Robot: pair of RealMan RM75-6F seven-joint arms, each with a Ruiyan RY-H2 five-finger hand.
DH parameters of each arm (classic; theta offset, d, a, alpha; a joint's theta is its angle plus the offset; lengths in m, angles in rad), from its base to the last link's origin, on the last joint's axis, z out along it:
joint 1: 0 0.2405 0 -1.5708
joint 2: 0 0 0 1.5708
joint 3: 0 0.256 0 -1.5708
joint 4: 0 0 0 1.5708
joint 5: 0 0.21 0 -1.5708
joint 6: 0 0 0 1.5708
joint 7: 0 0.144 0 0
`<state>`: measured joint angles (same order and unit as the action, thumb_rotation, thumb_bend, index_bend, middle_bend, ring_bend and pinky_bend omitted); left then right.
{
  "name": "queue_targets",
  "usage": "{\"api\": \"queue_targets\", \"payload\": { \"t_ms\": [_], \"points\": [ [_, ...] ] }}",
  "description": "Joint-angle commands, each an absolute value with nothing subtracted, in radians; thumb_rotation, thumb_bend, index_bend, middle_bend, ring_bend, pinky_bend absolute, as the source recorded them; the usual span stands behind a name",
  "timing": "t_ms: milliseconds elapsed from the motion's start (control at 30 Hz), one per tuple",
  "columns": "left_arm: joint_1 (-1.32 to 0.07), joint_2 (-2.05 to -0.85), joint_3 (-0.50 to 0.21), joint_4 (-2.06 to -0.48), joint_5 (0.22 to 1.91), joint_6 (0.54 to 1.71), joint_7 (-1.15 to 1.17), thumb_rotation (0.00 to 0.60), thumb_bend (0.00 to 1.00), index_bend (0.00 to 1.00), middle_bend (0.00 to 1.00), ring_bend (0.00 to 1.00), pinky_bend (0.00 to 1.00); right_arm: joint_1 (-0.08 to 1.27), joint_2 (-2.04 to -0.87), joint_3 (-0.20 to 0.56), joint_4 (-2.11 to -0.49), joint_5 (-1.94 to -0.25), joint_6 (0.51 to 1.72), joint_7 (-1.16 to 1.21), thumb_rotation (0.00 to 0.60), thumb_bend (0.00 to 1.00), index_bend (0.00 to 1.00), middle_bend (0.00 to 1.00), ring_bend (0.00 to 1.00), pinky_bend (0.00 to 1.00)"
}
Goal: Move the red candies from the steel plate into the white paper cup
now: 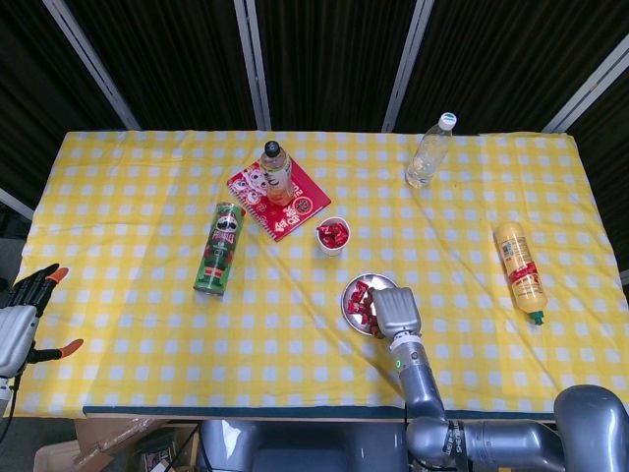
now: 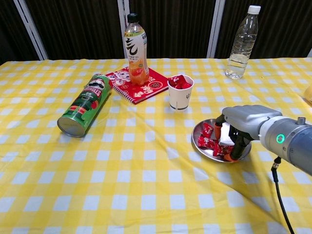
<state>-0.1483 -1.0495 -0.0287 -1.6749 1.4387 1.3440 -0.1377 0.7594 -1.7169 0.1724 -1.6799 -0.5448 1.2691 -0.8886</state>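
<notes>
Red candies [image 2: 207, 142]: a small heap lies in the steel plate, mostly on its left half; more red wrappers already fill the white paper cup to its brim.
Steel plate [image 2: 196, 134]: sits on the table near the front edge, just in front of the cup, slightly to its right.
White paper cup [image 2: 180, 95]: stands upright beside the red notebook, apart from the plate.
Right robot hand [image 2: 233, 134]: reaches down into the plate, fingers curled among the candies and fingertips touching the wrappers; whether a candy is actually pinched cannot be told from either view.
Left robot hand [image 1: 18, 317]: hangs off the table's left edge, holding nothing, fingers spread apart.
Table [image 1: 128, 334]: covered with a yellow-and-white checked cloth.
Green chip can [image 2: 85, 104]: lies on its side, left of the notebook.
Red notebook [image 2: 155, 85]: lies flat, with an orange drink bottle [image 2: 136, 50] standing upright on it.
Clear water bottle [image 2: 241, 42]: upright at the far right.
Yellow squeeze bottle [image 1: 519, 270]: lies on its side near the right edge.
</notes>
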Motion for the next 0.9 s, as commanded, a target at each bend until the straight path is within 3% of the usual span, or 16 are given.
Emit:
{"api": "queue_targets", "payload": {
  "t_ms": [33,400,700,900],
  "points": [
    [-0.149,-1.049,-0.029,-1.678,1.437,1.342,-0.137,0.6,0.03,0.0,0.0,0.0,0.0,0.758,-1.717,0.172,-1.674,-0.543,1.264,-0.885,0.6,0.34,0.45,0.82,0.9,0.92],
    [-0.15,-1.047,-0.03,-1.682,1.435,1.339,-0.138,0.6,0.03,0.0,0.0,0.0,0.0,0.749,-1.712,0.167,-1.663,-0.556,1.25,-0.862,0.6,0.63,0.55,0.82,0.9,0.92],
    [-0.15,-1.046,-0.03,-1.686,1.436,1.34,-0.137,0.6,0.03,0.0,0.0,0.0,0.0,0.745,-1.7,0.174,-1.682,-0.593,1.254,-0.841,0.6,0.64,0.55,0.82,0.9,0.92],
    [-0.15,-1.046,-0.03,-1.685,1.435,1.339,-0.137,0.6,0.03,0.0,0.0,0.0,0.0,0.764,-1.642,0.246,-1.746,-0.625,1.268,-0.819,0.6,0.64,0.55,0.82,0.9,0.92]
  ]
}}
